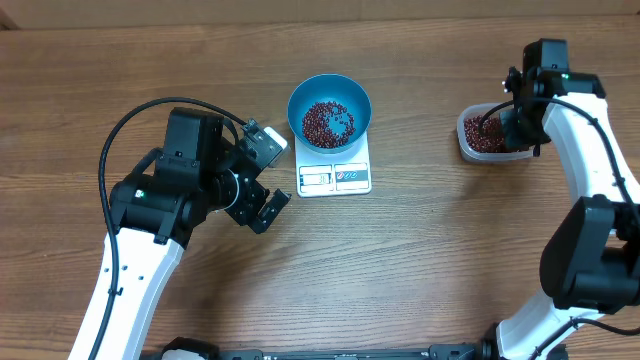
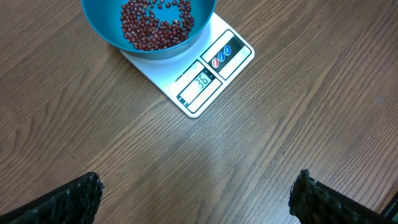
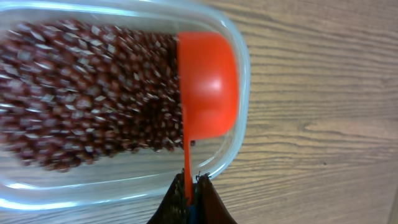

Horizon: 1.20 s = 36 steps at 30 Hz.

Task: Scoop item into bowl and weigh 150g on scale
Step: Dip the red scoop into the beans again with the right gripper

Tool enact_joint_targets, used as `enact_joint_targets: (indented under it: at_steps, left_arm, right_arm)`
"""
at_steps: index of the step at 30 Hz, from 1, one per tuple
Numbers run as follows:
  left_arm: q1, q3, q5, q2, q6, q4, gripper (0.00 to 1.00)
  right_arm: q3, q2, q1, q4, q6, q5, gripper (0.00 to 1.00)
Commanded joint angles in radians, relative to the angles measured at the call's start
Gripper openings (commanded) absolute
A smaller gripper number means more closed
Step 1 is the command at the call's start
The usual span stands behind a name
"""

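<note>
Left claw (image 2: pixel 196 199): fingers (image 2: pixel 68 199) wide apart, nothing between them; it hangs over bare wooden table (image 2: pixel 261 143), near the scale's display edge but clear of it.

Right claw (image 3: pixel 193 193): pressed together, clamped on the thin handle of the red scoop (image 3: pixel 208 87); the scoop's cup sits inside the clear tub (image 3: pixel 242 74), at one end against the wall; whether it carries any beans, I cannot tell.

Beans: most lie in the tub (image 3: pixel 81 99), dark red-brown, covering its floor; a smaller heap (image 1: pixel 327 123) rests in the bottom of the blue bowl (image 1: pixel 330 88), leaving the upper wall bare.

Bowl stands on the white scale (image 1: pixel 335 178), covering the platform's far part; display window and button panel stay uncovered on the near edge; digits show in the window, too small to read with certainty.

Tub stands well apart from the scale, on my right side.
</note>
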Motion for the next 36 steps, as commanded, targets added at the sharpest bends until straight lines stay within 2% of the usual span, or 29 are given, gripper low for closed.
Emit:
enact_joint_targets:
  at_steps: [1, 8, 25, 36]
  left_arm:
    - [0.005, 0.026, 0.001, 0.003, 0.001, 0.001, 1.0]
    - [0.005, 0.026, 0.001, 0.003, 0.001, 0.001, 1.0]
    - [0.005, 0.026, 0.001, 0.003, 0.001, 0.001, 1.0]
    - [0.005, 0.026, 0.001, 0.003, 0.001, 0.001, 1.0]
  right_arm:
    - [-0.026, 0.01, 0.003, 0.038, 0.018, 0.111, 0.04]
    - [-0.035, 0.028, 0.003, 0.047, 0.017, 0.088, 0.04]
    - [-0.016, 0.064, 0.003, -0.068, 0.0, -0.311, 0.04]
    - [0.034, 0.06, -0.028, -0.164, 0.06, -0.491, 0.04]
